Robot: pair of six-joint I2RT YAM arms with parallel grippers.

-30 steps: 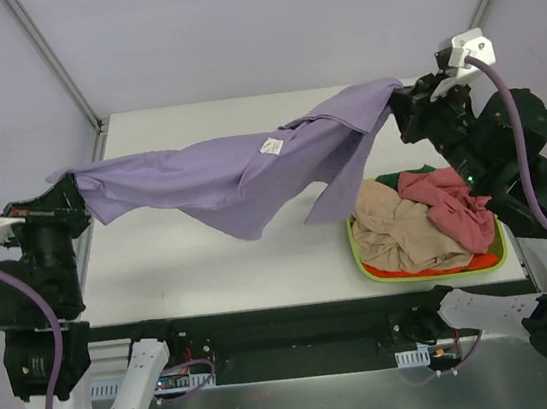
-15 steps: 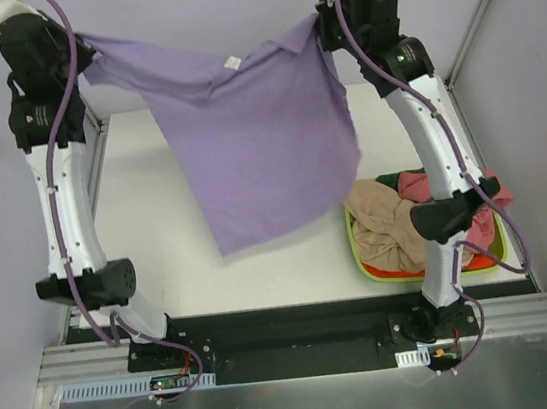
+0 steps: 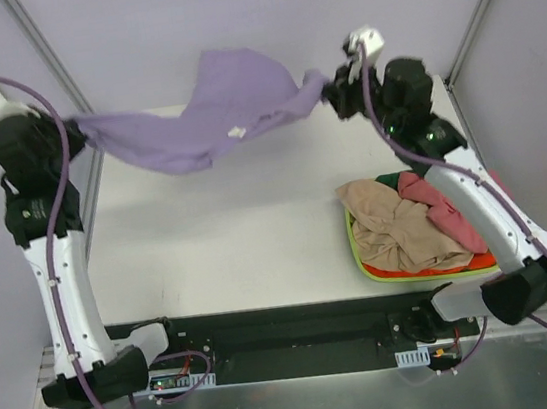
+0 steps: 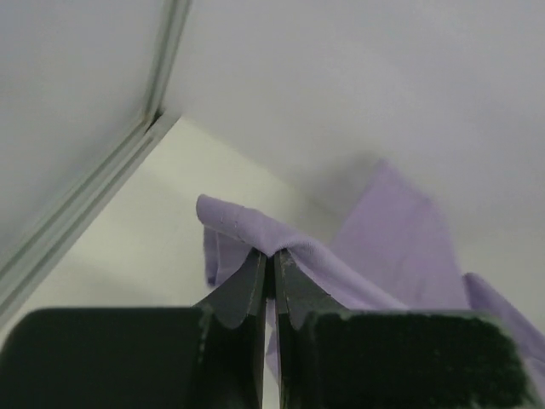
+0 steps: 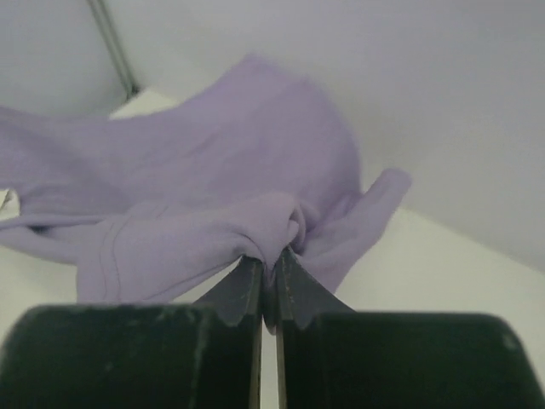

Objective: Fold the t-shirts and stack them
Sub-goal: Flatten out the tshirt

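Note:
The large lavender t-shirt (image 3: 211, 112) is stretched in the air between my two grippers over the far part of the table, its body billowing up and back. My left gripper (image 3: 75, 126) is shut on its left end at the far left; the cloth (image 4: 281, 243) folds over the tips of that gripper (image 4: 272, 254). My right gripper (image 3: 331, 92) is shut on the bunched right end (image 5: 264, 223), pinched at the tips of the right gripper (image 5: 270, 256). A tan-beige shirt (image 3: 393, 229) and a pinkish-red shirt (image 3: 452, 216) lie heaped in the basket.
The lime-green basket (image 3: 428, 267) sits at the table's near right corner. The white table (image 3: 218, 242) is bounded by frame posts and grey walls at the back and sides. Both arms rise tall from the near edge.
The shirt hung down broad from both raised grippers half a second ago; now both grippers are lower and nearer the front edge, and the cloth has flung upward and away.

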